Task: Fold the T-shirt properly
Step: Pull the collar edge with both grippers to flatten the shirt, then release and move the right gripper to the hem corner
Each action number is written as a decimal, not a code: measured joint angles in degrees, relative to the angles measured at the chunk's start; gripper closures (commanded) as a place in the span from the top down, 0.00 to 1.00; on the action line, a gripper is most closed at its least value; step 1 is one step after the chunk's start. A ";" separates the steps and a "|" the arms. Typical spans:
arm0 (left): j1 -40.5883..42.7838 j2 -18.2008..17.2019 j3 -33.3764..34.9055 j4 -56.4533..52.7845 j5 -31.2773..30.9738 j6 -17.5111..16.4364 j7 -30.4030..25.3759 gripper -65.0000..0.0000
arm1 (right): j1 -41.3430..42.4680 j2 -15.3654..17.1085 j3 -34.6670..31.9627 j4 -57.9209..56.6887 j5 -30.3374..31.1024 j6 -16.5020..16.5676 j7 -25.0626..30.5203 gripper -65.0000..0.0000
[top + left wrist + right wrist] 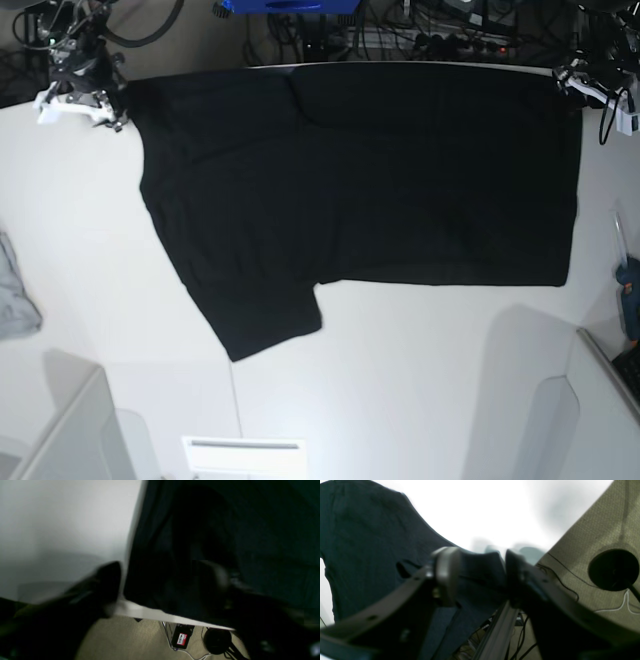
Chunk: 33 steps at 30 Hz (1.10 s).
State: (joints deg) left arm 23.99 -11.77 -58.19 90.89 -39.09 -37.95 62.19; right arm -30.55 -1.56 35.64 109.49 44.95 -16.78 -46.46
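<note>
The black T-shirt [250, 542] fills the right side and lies on the white tabletop [62, 525]. The shirt reaches the tabletop's edge. Two dark, blurry fingers [105, 580] of the left gripper [162, 577] stand wide apart. One is over the bare tabletop and the other is over the shirt. Below the edge is a tan floor [120, 640] with a small black box [182, 637], a round black thing [217, 641] and thin cables [170, 640].

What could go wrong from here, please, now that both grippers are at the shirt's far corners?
The T-shirt lies along the table's far edge, so a tug could drag it off. In the right wrist view, cloth sits between the right gripper's open jaws and may snag. One sleeve sticks out, risking a crooked fold.
</note>
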 measured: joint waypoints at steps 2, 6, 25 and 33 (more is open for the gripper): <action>-0.07 0.00 -0.55 0.02 -0.02 0.00 0.00 0.85 | 0.00 -0.02 0.00 0.00 0.02 -0.02 0.42 0.52; -0.66 -0.24 -6.67 0.02 0.00 0.02 -0.02 0.85 | 0.09 0.63 0.00 0.00 -0.02 -0.02 4.22 0.52; -8.02 -3.34 1.75 8.33 16.35 -0.28 -4.04 0.00 | 17.49 11.74 -16.02 -6.95 -0.15 5.55 2.49 0.51; -8.26 -3.48 11.56 8.00 22.36 -0.68 -15.32 0.00 | 28.39 16.46 -22.36 -17.27 -0.02 5.66 2.45 0.51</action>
State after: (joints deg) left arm 15.73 -15.25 -46.63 98.89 -16.73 -38.63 46.87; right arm -2.15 14.90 13.28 92.23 44.93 -11.11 -44.01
